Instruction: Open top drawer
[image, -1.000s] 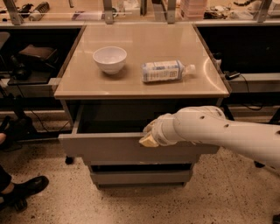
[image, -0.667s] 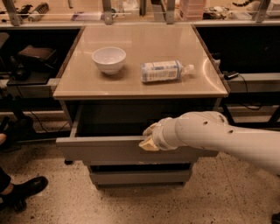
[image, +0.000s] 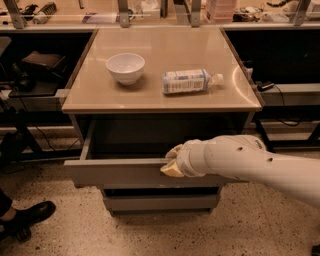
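Observation:
The top drawer (image: 120, 172) is a wide grey handle-less drawer under the tan tabletop. It stands pulled out, with its dark grey inside showing behind the front panel. My gripper (image: 171, 161) sits at the top edge of the drawer's front panel, right of its middle, with its pale tip over the rim. My white arm (image: 250, 162) comes in from the lower right and covers the right part of the front panel.
A white bowl (image: 125, 67) and a plastic bottle (image: 189, 81) lying on its side rest on the tabletop (image: 165, 47). A lower drawer front (image: 160, 202) shows beneath. A person's black shoe (image: 25, 217) is on the floor at lower left. Dark shelves flank the cabinet.
The drawer has slid further out toward the camera, showing more of its inside. My gripper has moved toward the camera with the front panel.

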